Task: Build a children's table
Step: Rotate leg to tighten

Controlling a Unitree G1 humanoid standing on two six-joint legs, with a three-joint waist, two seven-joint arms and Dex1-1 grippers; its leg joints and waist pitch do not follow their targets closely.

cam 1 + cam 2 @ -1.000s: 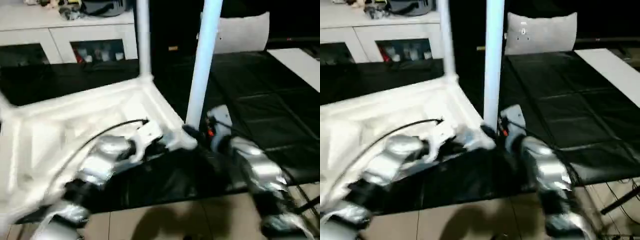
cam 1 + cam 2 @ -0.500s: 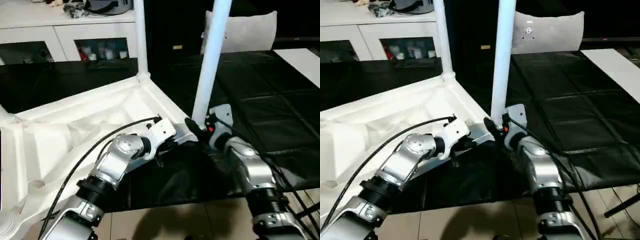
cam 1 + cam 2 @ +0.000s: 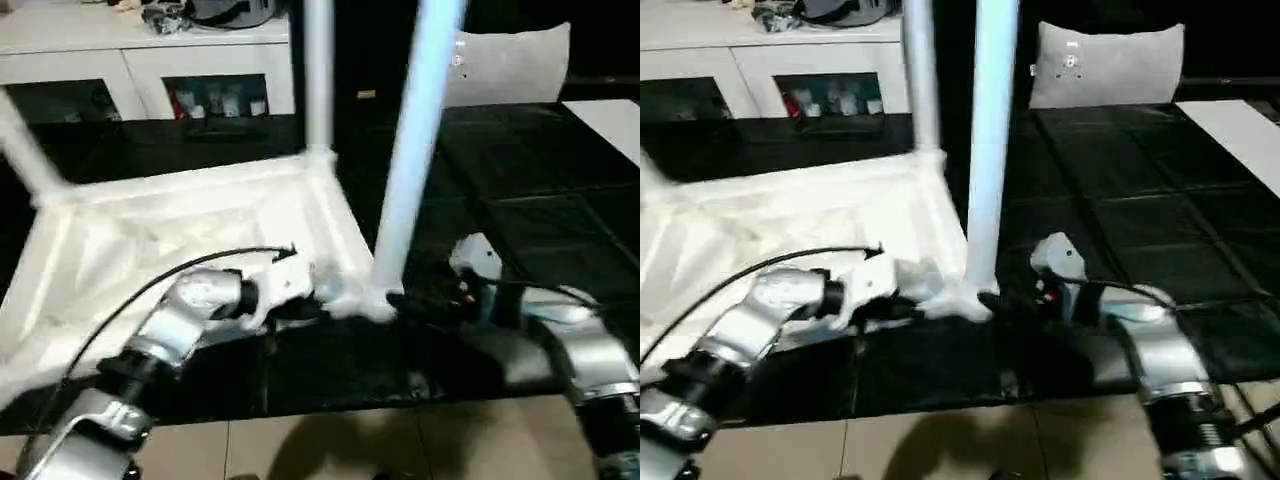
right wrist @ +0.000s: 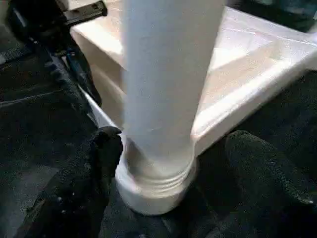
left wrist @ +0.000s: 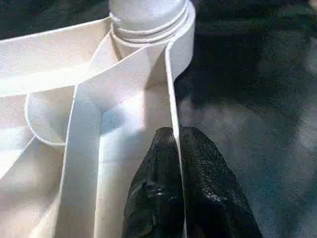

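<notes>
Your white children's table [image 3: 190, 215] lies upside down on the black work surface [image 3: 1140, 200], ribbed underside up, legs pointing straight up. The nearest leg [image 3: 990, 150] stands between your right gripper's [image 4: 168, 163] parted fingers, gripped by neither. The left wrist view shows your left gripper [image 5: 178, 148] clenched on the table's thin rim wall.

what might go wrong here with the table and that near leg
1. The right tool stands open around the base of the near leg, not clamping it; if the leg is not fully seated in its corner socket, it might lean or drop out.
2. The left tool pinches only the thin side wall of the upturned table top; a tug could slip it off or shift the top on the black surface.
</notes>
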